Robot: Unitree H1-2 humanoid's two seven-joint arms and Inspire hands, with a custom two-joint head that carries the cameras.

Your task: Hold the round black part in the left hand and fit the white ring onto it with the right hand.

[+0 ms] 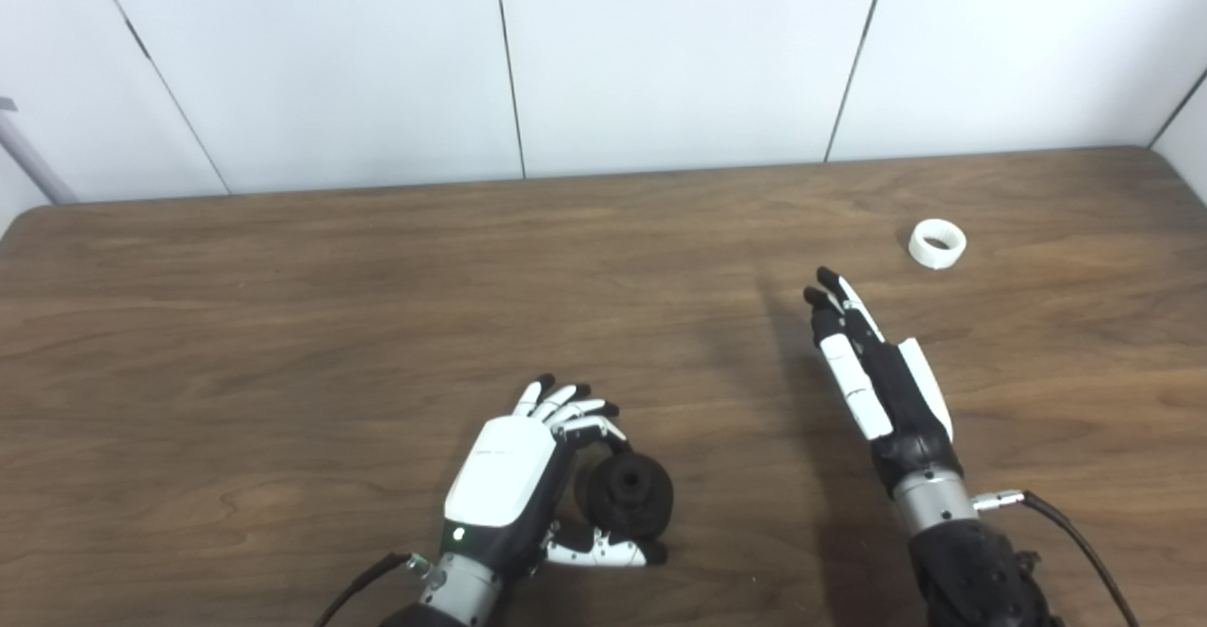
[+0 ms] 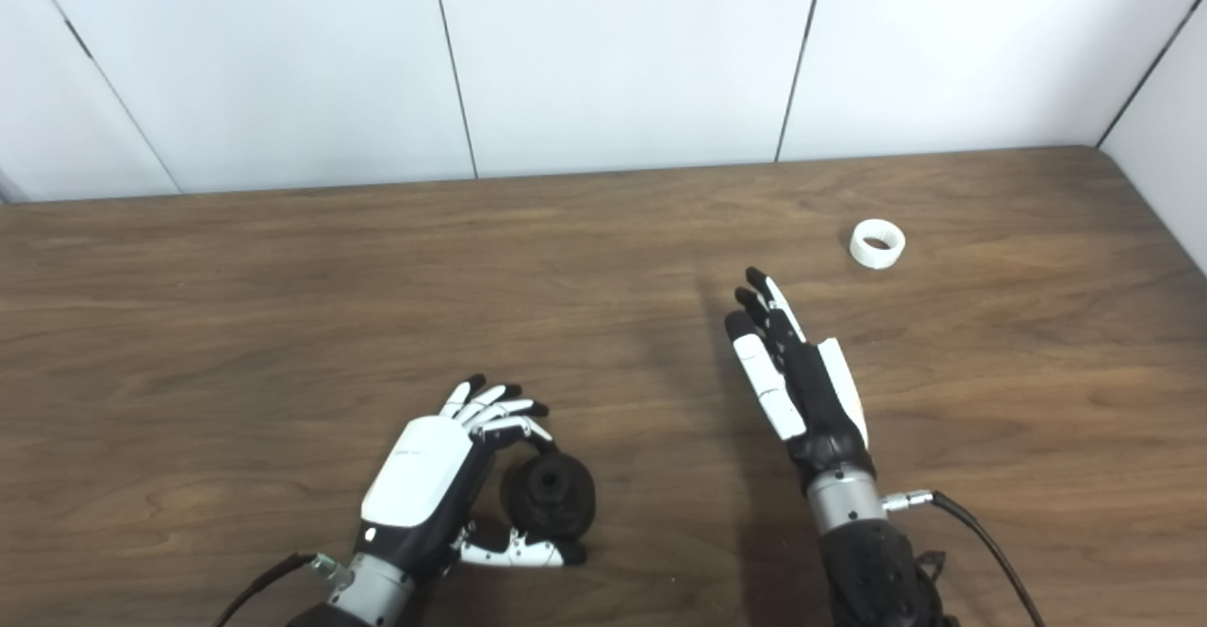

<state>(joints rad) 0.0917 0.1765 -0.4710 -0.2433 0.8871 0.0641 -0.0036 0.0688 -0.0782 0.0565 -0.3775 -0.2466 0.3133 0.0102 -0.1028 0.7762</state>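
Plainly, the white ring (image 1: 937,243) lies on the surface (image 1: 283,306) just beyond and right of the right hand (image 1: 877,372), whose straight fingers (image 1: 830,292) grasp nothing, while the left hand (image 1: 514,481) cups the round black part (image 1: 627,493).

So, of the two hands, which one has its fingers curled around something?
The left hand: its fingers curl around the round black part. The right hand is open, empty, short of the white ring.
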